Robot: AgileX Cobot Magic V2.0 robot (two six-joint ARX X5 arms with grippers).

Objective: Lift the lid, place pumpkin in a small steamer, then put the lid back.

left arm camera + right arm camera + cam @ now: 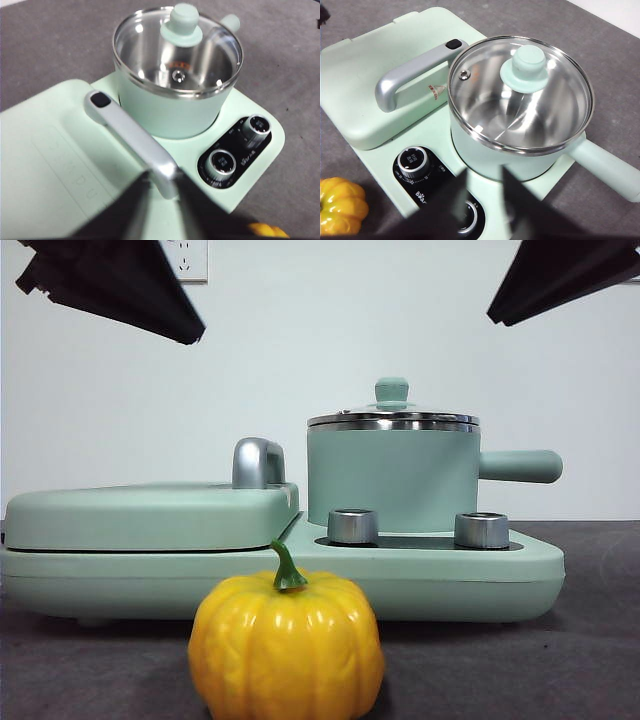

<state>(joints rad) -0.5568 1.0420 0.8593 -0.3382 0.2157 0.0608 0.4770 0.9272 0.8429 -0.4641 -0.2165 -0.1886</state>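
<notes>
The pumpkin (285, 645), yellow-orange with a green stem, sits on the dark table in front of the appliance; it also shows in the right wrist view (340, 205). The small steamer (390, 475) stands on the appliance's right half, its side handle (520, 466) pointing right. The glass lid (392, 420) rests on it, mint knob (527, 65) upright. The pot looks empty through the glass (177, 47). My left gripper (162, 200) hovers open above the griddle cover, short of the pot. My right gripper (485, 200) hovers open above the dials, in front of the pot. Neither holds anything.
A flat mint griddle cover (150, 515) with a chrome handle (258, 462) fills the appliance's left half. Two steel dials (352, 526) (481, 530) stand in front of the pot. Both arms show only as black tips at the top corners (185, 335) (500, 315).
</notes>
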